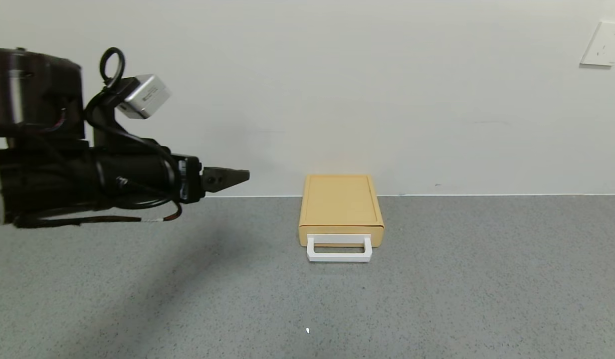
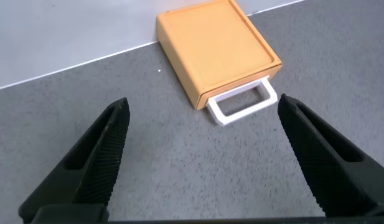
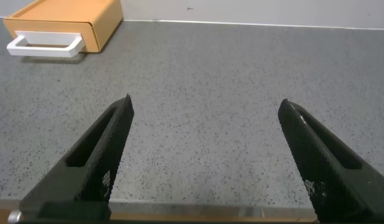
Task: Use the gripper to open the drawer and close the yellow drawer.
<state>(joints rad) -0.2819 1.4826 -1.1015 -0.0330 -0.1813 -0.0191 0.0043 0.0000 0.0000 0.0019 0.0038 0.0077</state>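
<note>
Closest to the head camera is the left hand [image 1: 237, 176], held high on its black arm at the left side, above the grey tabletop [image 1: 487, 279] and well apart from the drawer [image 1: 340, 240]. Its fingers [image 2: 95, 158] are spread wide and hold nothing. From its own wrist camera the yellow box and the white handle [image 2: 243, 102] appear between the two fingers, so I judge the hand is aimed at the handle and is getting ready to come down to it.

The drawer sits in its yellow casing [image 1: 340, 202], which stands with its back against the pale wall [image 1: 337, 75], near the middle of the tabletop. It looks fully pushed in, and only the white loop handle [image 1: 339, 249] sticks out at the front, toward the robot. I think this placing is helpful: the wall can stop the casing when the drawer is pushed shut, but nothing holds the casing when the handle is pulled, so it may slide along.

The right hand [image 3: 204, 162] does not show in the head view; its wrist camera shows it low over the tabletop, open and with nothing in it, the drawer far off to one side.

Room to move is wide before the handle and on both sides of the casing; only the wall behind closes it
</note>
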